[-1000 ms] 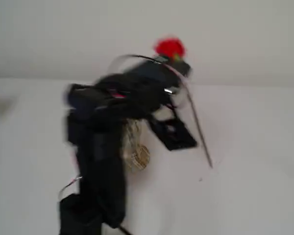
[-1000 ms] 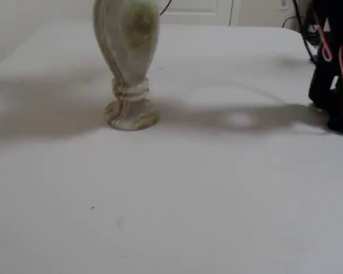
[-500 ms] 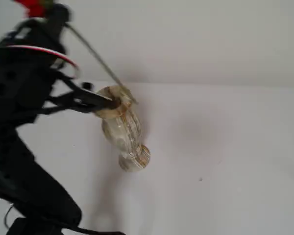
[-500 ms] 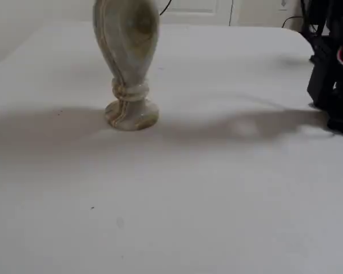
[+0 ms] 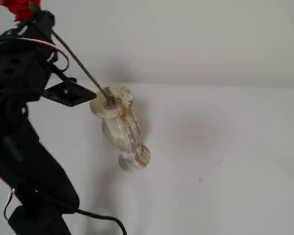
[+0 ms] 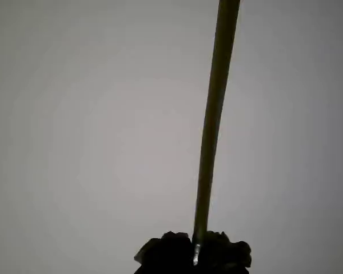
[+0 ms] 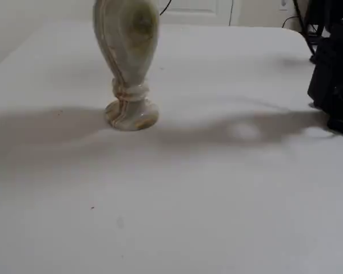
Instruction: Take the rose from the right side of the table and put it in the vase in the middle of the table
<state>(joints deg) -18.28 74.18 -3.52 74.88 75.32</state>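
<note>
rose (image 5: 20, 7): one; bright red bloom, cut off by the top-left corner of a fixed view; long thin straight grey-green stem (image 5: 81, 66) slanting down to the vase mouth, lower tip at or just inside the rim
wrist view: stem (image 6: 212, 125) runs up the frame, dark gripper fingertips at the bottom edge
vase (image 5: 118, 128): one; cream-beige marbled stone, brown streaks, flared round mouth, bulging body, narrow waist, round foot; upright, well in from the table edges; top cropped in the other fixed view (image 7: 127, 63)
end effector (image 5: 41, 22): one; pinching the rose stem just under the bloom
table (image 5: 225, 147): one; plain white, smooth
arm (image 5: 24, 147): one; black, red wires, left of the vase
</note>
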